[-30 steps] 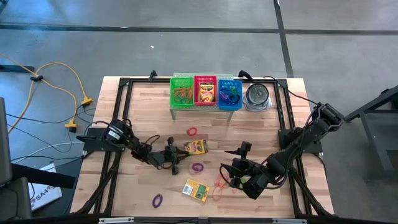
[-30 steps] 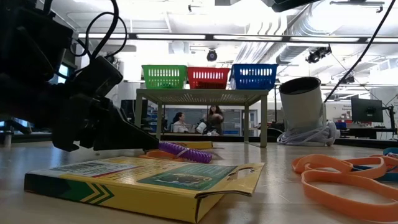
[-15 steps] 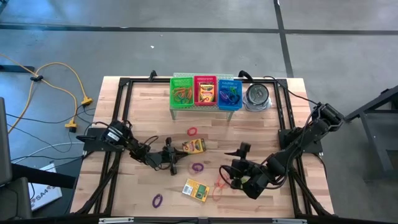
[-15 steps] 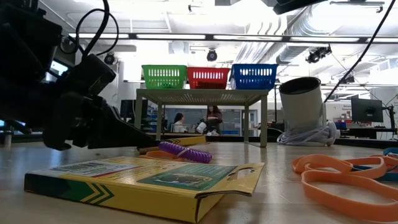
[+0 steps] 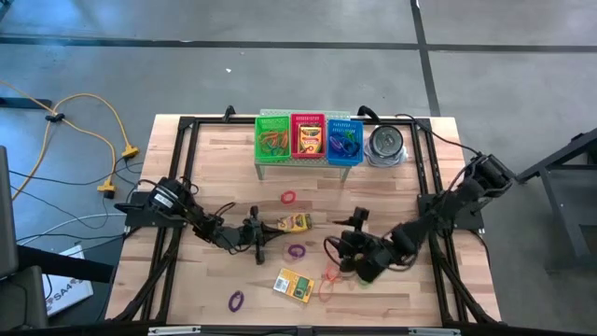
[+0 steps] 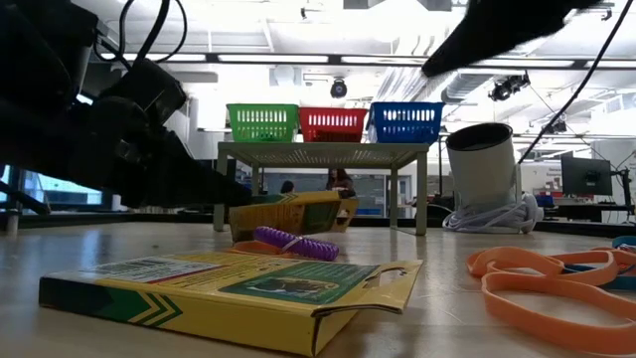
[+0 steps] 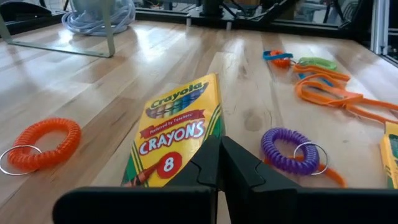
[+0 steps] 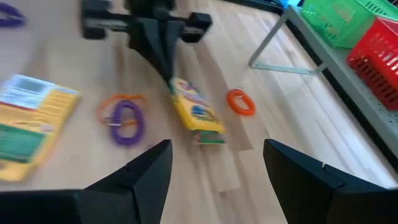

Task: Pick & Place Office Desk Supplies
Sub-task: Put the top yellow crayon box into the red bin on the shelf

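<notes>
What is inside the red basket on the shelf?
In the high view, the red basket holds a crayon box, lying flat. Anything under that box is covered, and the low view shows only the basket's mesh wall.

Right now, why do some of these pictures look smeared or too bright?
Right wrist view: the crayon box and purple loop are streaked with motion blur. Low view: ceiling lights wash out the background, and the arm at top right is a blurred silhouette. High view: evenly lit and crisp.
</notes>
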`<state>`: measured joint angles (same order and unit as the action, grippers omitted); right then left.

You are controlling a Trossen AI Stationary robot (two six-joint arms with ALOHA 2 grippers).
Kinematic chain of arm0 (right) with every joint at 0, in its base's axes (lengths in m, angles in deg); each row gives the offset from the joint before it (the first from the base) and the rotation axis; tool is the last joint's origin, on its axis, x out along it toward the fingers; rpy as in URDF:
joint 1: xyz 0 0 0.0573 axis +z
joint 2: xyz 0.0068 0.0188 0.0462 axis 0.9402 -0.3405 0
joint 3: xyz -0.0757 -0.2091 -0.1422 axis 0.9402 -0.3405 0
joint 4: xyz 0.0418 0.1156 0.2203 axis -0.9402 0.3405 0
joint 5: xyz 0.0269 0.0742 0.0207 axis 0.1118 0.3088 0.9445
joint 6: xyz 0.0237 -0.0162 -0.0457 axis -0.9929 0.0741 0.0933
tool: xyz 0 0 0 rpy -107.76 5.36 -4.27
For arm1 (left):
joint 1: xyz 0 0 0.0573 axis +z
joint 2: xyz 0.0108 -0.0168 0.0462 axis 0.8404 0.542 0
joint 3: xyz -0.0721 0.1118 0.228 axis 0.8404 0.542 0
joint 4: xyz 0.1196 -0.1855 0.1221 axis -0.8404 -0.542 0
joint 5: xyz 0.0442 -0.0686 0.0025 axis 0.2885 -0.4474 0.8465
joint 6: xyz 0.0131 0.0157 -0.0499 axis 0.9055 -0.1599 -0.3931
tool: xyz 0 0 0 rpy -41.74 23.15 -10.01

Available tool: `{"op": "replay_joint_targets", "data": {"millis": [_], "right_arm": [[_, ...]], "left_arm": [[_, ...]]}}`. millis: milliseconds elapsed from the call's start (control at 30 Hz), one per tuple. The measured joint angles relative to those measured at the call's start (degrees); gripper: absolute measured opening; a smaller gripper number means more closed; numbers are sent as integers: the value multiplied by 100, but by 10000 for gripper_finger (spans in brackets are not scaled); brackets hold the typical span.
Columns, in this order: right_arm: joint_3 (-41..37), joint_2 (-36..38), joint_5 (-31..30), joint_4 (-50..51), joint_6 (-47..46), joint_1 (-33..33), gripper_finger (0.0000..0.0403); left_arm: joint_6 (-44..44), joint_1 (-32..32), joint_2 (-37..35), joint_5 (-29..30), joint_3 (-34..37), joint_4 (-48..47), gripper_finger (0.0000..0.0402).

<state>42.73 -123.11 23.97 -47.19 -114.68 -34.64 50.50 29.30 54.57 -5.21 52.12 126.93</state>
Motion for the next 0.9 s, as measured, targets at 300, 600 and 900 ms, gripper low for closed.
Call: {"op": "replay_joint_targets", "data": {"millis": [300, 600, 900], "right_arm": [[-723, -9, 1555, -1586, 1457, -901, 243], [-777, -1009, 1905, -2831, 3326, -1193, 243], [-766, -1677, 1435, -3786, 4226, -1284, 243]], "left_arm": [[-68, 0, -4, 2, 0, -11, 0], [-86, 0, -4, 7, -2, -34, 0], [-86, 0, -7, 9, -2, -31, 0]]}}
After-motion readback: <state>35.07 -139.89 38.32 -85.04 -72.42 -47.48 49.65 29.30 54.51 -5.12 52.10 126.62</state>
